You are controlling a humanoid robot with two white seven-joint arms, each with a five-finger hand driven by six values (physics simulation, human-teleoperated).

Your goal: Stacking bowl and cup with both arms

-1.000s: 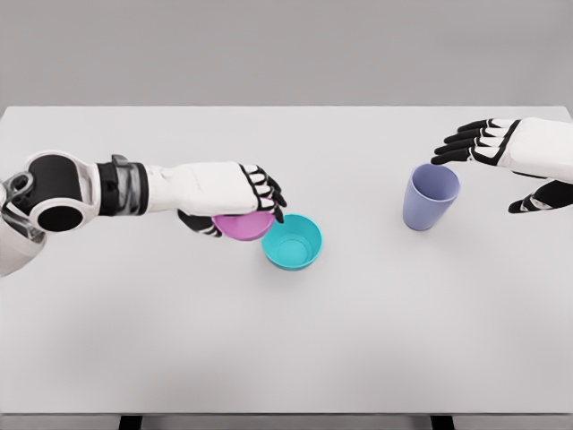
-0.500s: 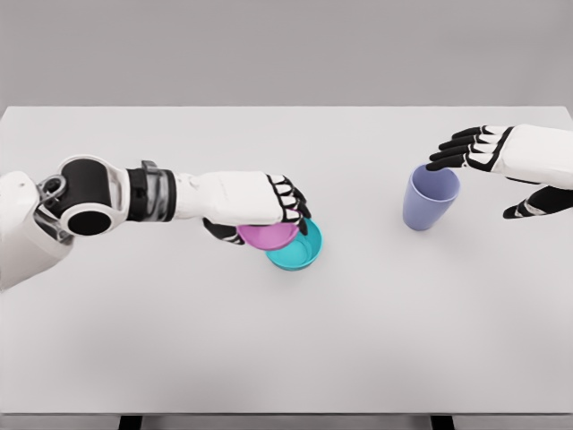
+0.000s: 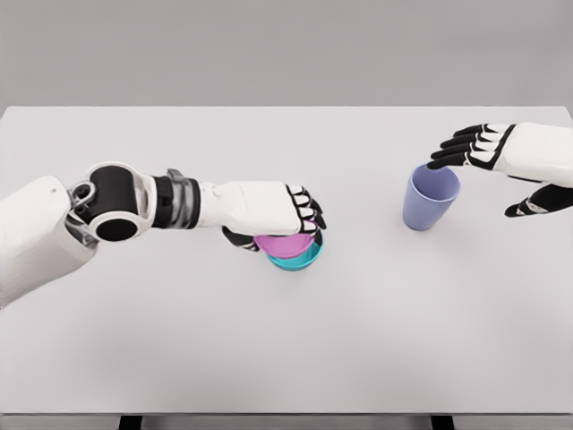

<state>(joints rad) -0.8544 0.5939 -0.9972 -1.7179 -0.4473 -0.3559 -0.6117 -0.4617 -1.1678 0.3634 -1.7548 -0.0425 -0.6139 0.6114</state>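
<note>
1. Left hand (image 3: 273,210) grips pink bowl (image 3: 285,245) from above, right over teal bowl (image 3: 299,258), mid-table (image 3: 179,340).
2. Can't tell if pink is seated or just above teal.
3. Do it well: centre rims, lower straight, release only once pink sits flat.
4. Right hand (image 3: 501,152) is spread, holding nothing, hovering just behind cup (image 3: 428,199) toward the right edge.

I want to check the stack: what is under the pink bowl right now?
The teal bowl sits directly beneath the pink bowl, only its near side showing. The left hand, gripping the pink bowl, covers the rest, so full seating cannot be seen.
</note>
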